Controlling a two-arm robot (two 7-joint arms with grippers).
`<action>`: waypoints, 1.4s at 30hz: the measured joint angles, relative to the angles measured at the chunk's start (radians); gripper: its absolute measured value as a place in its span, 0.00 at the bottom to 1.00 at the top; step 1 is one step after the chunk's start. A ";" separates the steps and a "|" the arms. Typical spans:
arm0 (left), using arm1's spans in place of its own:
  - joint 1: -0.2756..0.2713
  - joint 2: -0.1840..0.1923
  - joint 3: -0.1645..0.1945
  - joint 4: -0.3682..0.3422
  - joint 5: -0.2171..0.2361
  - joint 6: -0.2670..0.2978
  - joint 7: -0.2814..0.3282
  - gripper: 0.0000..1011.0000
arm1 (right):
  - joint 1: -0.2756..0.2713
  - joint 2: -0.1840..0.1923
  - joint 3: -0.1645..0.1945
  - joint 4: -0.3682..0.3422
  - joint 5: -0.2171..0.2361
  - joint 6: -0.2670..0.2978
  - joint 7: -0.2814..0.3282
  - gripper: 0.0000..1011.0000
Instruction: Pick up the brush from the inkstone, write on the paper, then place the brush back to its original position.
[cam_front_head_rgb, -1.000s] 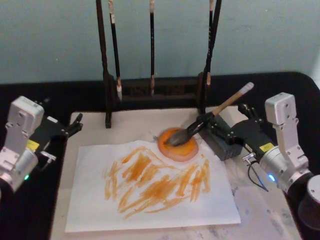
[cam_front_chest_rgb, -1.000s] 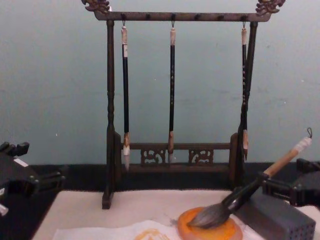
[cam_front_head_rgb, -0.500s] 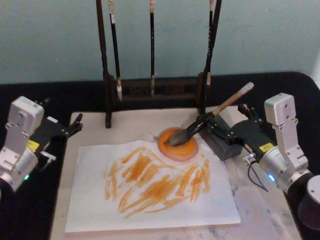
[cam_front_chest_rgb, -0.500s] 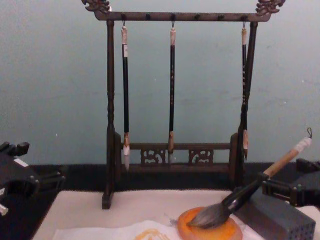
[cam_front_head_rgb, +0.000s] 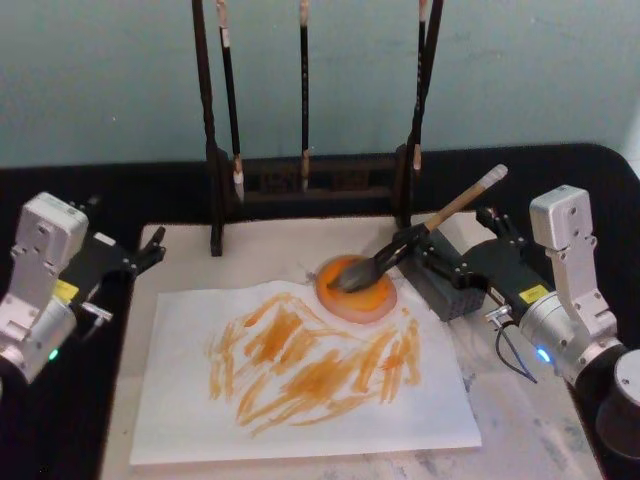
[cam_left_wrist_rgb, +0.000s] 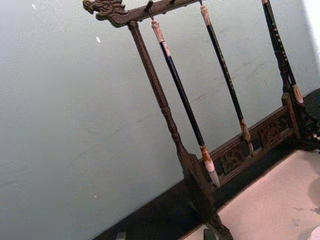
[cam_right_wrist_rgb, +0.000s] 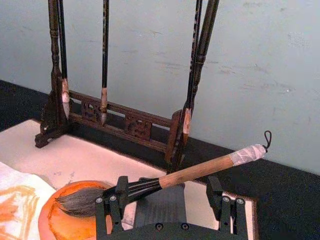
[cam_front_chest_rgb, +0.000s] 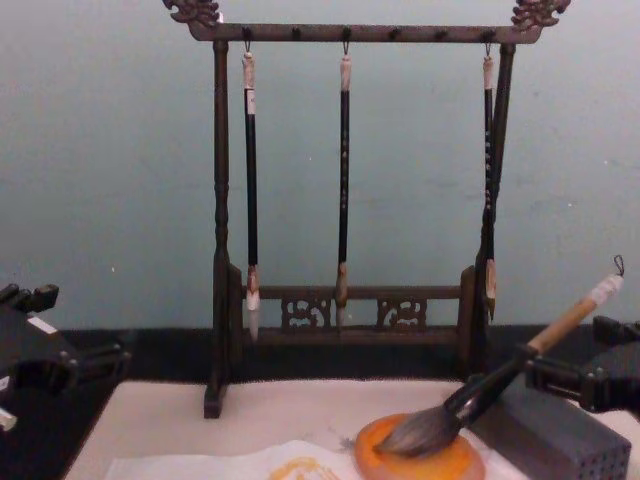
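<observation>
The brush (cam_front_head_rgb: 400, 250) lies slanted, its grey bristles resting on the round orange inkstone (cam_front_head_rgb: 360, 298) and its pale handle leaning up over the grey block (cam_front_head_rgb: 445, 290). My right gripper (cam_front_head_rgb: 452, 236) is open just behind the block, both fingers on the right side of the handle, not touching it; the right wrist view shows the brush (cam_right_wrist_rgb: 195, 172) crossing above the wide-spread fingers (cam_right_wrist_rgb: 112, 200). The paper (cam_front_head_rgb: 300, 400) lies in front of the inkstone, covered with orange strokes. My left gripper (cam_front_head_rgb: 150, 250) hangs open at the mat's left edge, far from the brush.
A dark wooden rack (cam_front_head_rgb: 300, 185) with three thin hanging brushes stands behind the inkstone. The beige mat (cam_front_head_rgb: 520, 420) lies under everything on a black table. A teal wall closes the back.
</observation>
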 joint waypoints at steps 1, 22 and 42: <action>0.000 0.000 0.000 0.000 0.000 0.000 0.000 0.99 | 0.000 0.000 0.000 0.000 0.000 0.000 0.000 0.99; 0.000 0.000 0.000 0.000 0.000 0.000 0.000 0.99 | 0.000 0.000 0.000 0.000 0.002 0.001 0.001 0.99; 0.000 0.000 0.000 0.000 0.000 0.000 0.000 0.99 | 0.000 0.000 0.000 0.000 0.002 0.001 0.001 0.99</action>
